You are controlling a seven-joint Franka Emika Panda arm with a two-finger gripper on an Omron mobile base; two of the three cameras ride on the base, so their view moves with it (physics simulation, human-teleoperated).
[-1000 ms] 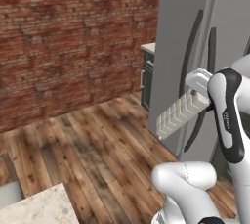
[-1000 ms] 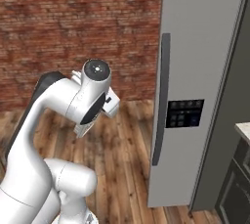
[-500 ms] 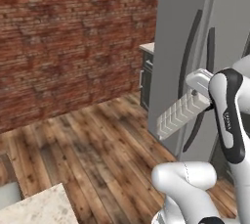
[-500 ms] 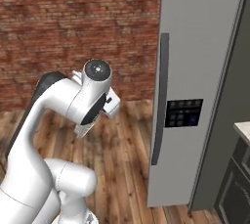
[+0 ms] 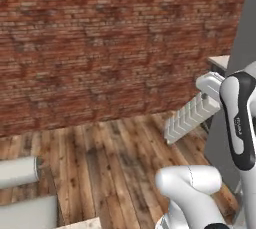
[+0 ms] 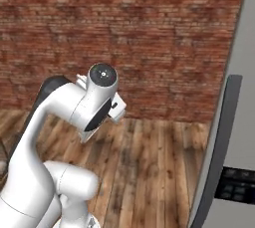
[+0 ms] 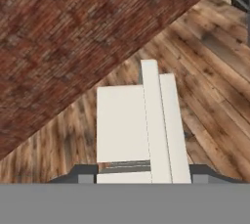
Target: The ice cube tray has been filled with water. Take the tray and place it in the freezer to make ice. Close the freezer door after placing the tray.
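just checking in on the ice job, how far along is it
Done: the ice cube tray is picked up, held in the air with the jaws shut on it. In hand: carrying it over the wood floor. Left: the freezer door looks open, so placing the tray, closing.

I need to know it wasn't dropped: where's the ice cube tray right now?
The ice cube tray is clamped in the gripper, held in the air over the wooden floor, at the right of the left base view.

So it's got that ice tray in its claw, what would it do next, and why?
Probably bring the tray round toward the freezer and place it inside. The gripper is shut on the ice cube tray, held in the air over the wooden floor, and the door with the black panel looks open, so the tray can go in.
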